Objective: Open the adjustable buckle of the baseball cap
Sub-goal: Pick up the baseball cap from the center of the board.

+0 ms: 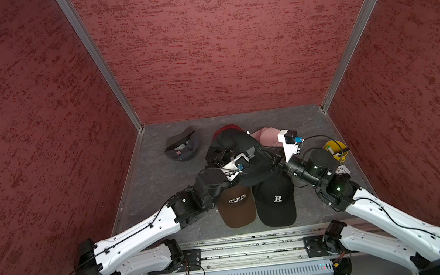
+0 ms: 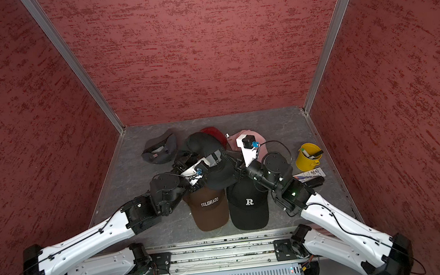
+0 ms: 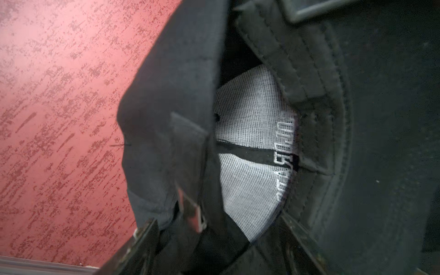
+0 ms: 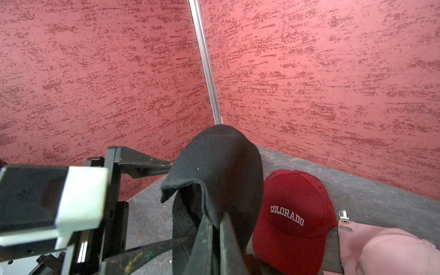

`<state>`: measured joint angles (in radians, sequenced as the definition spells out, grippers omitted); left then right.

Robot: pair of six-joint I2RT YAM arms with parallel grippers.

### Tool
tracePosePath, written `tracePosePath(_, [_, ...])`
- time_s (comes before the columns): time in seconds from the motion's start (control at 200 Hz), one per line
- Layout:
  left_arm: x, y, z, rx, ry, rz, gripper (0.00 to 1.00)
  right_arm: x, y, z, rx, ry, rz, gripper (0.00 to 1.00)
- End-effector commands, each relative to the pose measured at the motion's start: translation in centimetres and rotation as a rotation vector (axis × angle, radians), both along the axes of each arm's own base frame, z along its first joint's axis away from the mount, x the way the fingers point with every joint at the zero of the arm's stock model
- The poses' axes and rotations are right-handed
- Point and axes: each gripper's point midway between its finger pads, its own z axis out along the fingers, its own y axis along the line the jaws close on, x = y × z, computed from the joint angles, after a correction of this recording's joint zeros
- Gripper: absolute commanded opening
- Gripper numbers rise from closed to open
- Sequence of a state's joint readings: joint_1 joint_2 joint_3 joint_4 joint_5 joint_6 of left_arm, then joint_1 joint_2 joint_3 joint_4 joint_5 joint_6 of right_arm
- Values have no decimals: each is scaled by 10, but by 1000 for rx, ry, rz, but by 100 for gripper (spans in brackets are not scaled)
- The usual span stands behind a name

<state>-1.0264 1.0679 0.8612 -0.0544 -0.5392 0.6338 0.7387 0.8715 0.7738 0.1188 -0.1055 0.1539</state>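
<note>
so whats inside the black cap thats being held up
White mesh lining crossed by a black seam tape, with a stitched sweatband along the rim. The rest of the inside is hidden by the folded fabric of the cap.

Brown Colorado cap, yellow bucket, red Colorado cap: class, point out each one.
Brown Colorado cap [image 1: 237, 204]: a top view, front panel.
Yellow bucket [image 2: 305, 162]: a top view, side wall.
Red Colorado cap [image 4: 290, 197]: right wrist view, front panel.

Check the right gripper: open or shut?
Shut on the black cap: in the right wrist view the right gripper pinches its fabric, jaws together.
</note>
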Motion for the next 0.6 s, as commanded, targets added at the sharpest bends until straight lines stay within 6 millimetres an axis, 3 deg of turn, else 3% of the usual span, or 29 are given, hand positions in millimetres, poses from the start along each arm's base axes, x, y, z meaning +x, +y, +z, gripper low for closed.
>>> tracePosePath(0.0, [15, -4, 25, -42, -107, 43, 80, -10, -4, 27, 25, -54, 20, 0])
tracePosePath(0.331, [30, 4, 35, -91, -163, 74, 73, -17, -10, 32, 1, -78, 21, 0])
tracePosePath(0.596, [19, 19, 41, -199, -125, -2, 65, -20, -12, 43, -12, -107, 23, 0])
